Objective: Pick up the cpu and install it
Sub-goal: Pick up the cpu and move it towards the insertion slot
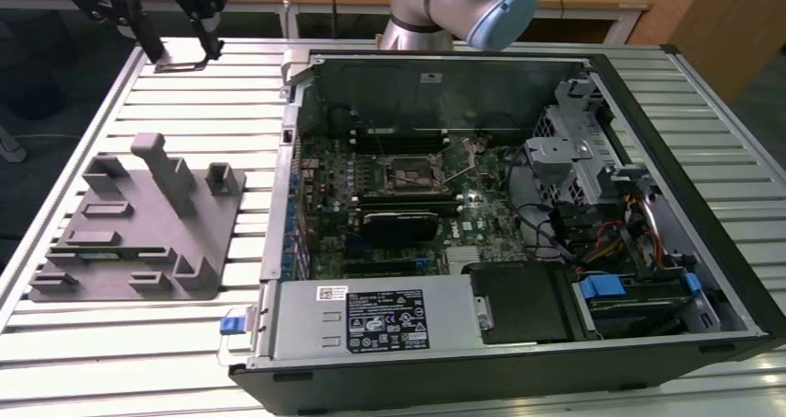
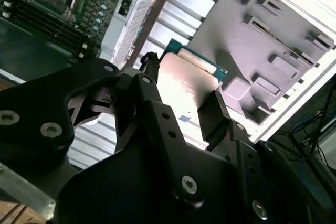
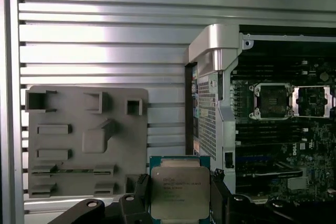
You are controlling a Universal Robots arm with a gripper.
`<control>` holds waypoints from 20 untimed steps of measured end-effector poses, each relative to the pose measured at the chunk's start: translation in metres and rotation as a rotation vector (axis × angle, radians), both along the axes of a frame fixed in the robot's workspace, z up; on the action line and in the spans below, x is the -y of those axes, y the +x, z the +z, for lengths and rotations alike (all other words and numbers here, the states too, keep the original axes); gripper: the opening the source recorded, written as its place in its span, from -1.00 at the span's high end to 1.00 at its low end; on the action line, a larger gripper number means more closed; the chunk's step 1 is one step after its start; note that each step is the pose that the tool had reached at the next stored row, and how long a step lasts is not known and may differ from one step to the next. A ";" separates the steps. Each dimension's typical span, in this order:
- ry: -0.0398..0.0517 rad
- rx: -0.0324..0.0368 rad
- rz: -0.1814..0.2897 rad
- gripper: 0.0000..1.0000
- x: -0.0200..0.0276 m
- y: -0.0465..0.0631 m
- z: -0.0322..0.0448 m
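Observation:
My gripper (image 3: 180, 195) is shut on the cpu (image 3: 180, 191), a flat square chip with a silver top and a green rim, gripped by two opposite edges between black fingers (image 2: 211, 115). In the exterior view the gripper (image 1: 183, 56) hangs above the slatted table at the far end of that view's left, with the cpu (image 1: 184, 64) at its tips, outside the open computer case (image 1: 516, 362). The empty black socket (image 1: 408, 171) sits mid-motherboard; in the first wrist view this socket (image 3: 273, 100) has its metal plate flipped open beside it.
A grey moulded fixture (image 1: 135, 224) with slots and posts lies on the table on the exterior view's left, below the gripper. The case's raised metal wall (image 1: 293, 159) stands between the gripper and the motherboard. A power supply (image 1: 368, 320) and drive cages (image 1: 590, 168) crowd the case.

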State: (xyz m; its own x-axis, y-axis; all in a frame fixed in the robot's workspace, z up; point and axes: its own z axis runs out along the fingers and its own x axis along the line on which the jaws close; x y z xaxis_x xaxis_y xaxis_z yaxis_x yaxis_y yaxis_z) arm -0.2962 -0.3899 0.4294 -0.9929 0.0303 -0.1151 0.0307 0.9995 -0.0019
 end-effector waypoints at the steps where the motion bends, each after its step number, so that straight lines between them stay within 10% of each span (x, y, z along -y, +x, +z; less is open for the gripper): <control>1: 0.0001 0.0001 0.000 -0.09 0.0000 0.003 0.0000; 20: 0.0000 -0.0003 0.000 -0.09 0.0000 0.053 -0.0001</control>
State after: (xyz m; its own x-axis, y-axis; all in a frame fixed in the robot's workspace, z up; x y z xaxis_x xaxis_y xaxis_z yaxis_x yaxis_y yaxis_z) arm -0.2430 -0.3899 0.4293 -0.9929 0.0303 -0.1148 0.0307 0.9995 -0.0019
